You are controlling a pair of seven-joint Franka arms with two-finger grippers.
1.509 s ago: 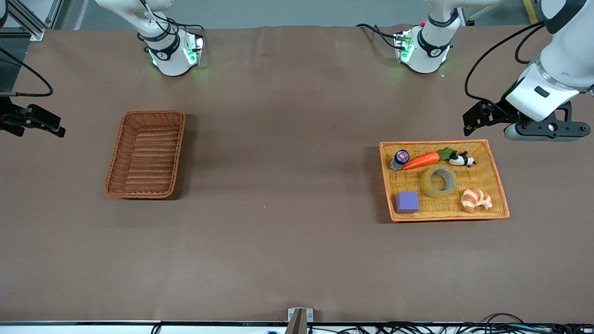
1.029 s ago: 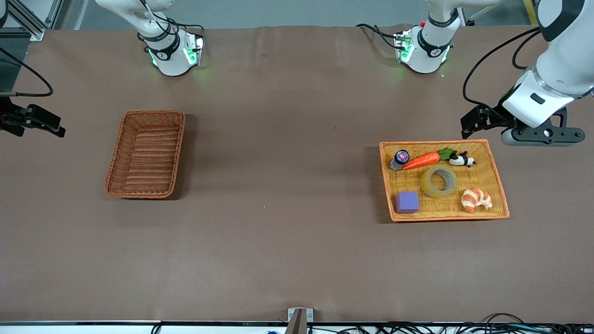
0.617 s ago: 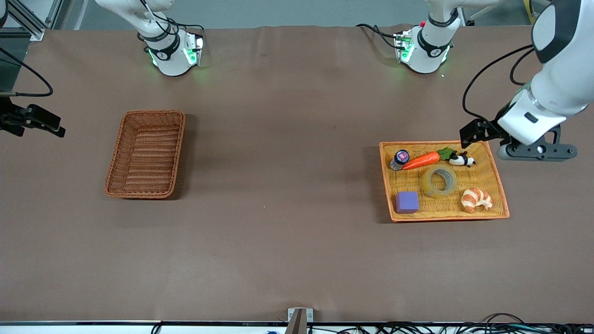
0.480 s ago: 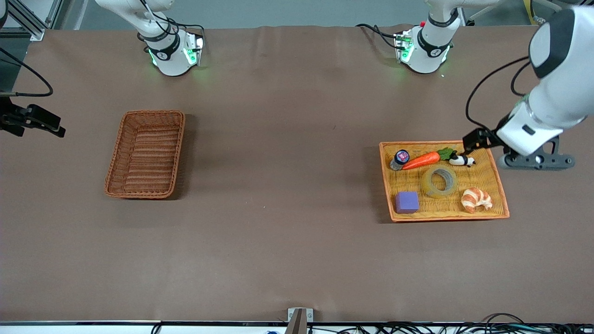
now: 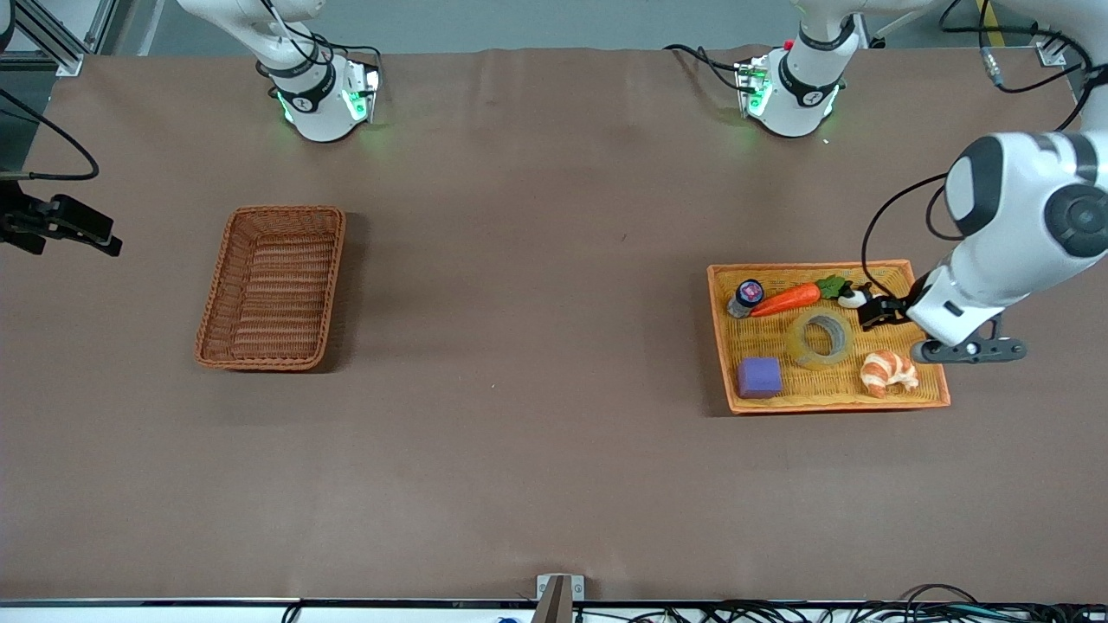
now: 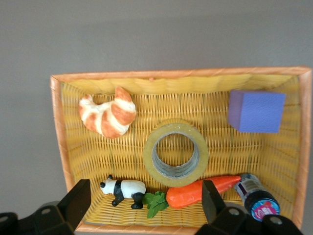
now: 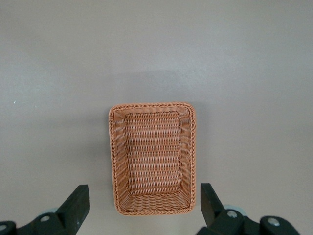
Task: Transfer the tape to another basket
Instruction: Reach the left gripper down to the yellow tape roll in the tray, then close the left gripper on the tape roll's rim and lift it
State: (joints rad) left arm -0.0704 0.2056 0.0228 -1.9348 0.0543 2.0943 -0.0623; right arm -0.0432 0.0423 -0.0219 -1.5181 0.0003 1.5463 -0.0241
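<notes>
Brown tabletop: left pincer (image 5: 872,311) spread wide over the tape (image 5: 819,338); right pincer (image 7: 142,208) waits released.

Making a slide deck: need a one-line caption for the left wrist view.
Open left gripper above the orange tray, tape centered below.

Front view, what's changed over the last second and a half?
The left gripper has swung in from outside the yellow tray to over it, beside the tape, fingers open and empty. The tape, the other tray items, the basket and the right gripper stayed put; that arm waits.
</notes>
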